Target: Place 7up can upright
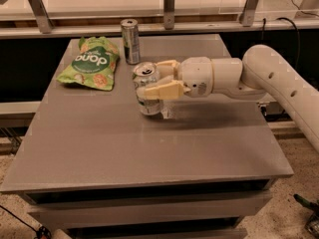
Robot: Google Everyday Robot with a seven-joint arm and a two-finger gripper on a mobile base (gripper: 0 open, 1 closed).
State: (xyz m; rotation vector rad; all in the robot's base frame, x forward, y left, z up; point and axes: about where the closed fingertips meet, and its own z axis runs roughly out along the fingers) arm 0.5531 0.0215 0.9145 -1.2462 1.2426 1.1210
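Camera view: fingers [162, 90] around 7up can [145, 76]

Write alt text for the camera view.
The end effector, reaching from the right, releases an upright 7up can on a grey table. Behind stands a taller slim can; a green snack bag lies at the far left.

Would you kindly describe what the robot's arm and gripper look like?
The arm is smooth, rounded, off-white tubing with small dark dots. The gripper, at the 7up can, has two tan, flat-sided fingers on a white cylindrical wrist.
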